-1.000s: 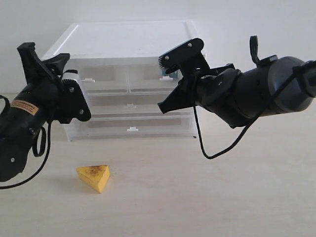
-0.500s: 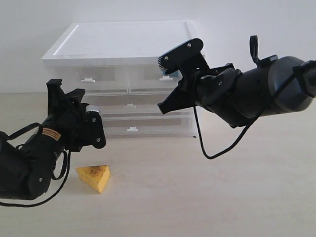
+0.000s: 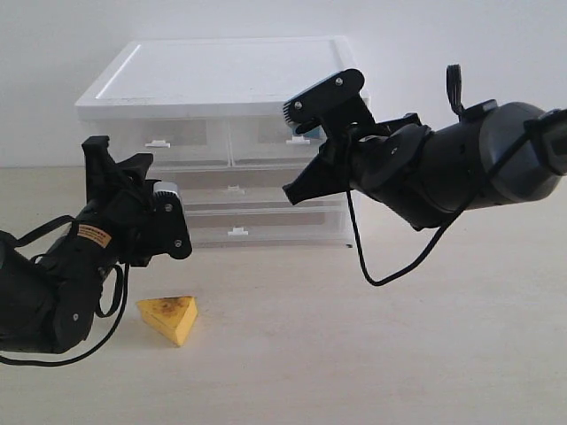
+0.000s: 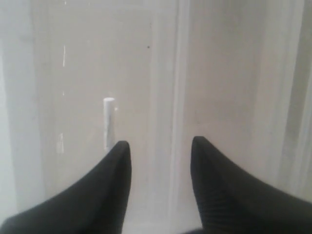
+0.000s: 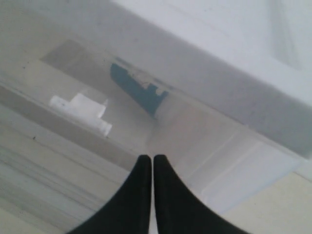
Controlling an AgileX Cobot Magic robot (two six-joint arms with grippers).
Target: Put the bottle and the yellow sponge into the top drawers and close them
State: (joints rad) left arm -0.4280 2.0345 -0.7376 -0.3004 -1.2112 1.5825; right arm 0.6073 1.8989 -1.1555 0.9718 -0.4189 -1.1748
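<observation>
Both top drawers look shut; left end effector apart, right end effector together.

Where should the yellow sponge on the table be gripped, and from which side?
Probably from above: the yellow sponge lies flat on the table, stained face up. Close the open left hand across its upright yellow sides near the wide end; nearer the tip it could slip.

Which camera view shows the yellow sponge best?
The exterior view: the yellow sponge lies in full sight on the table. Neither wrist view shows it; both face only the drawer unit.
</observation>
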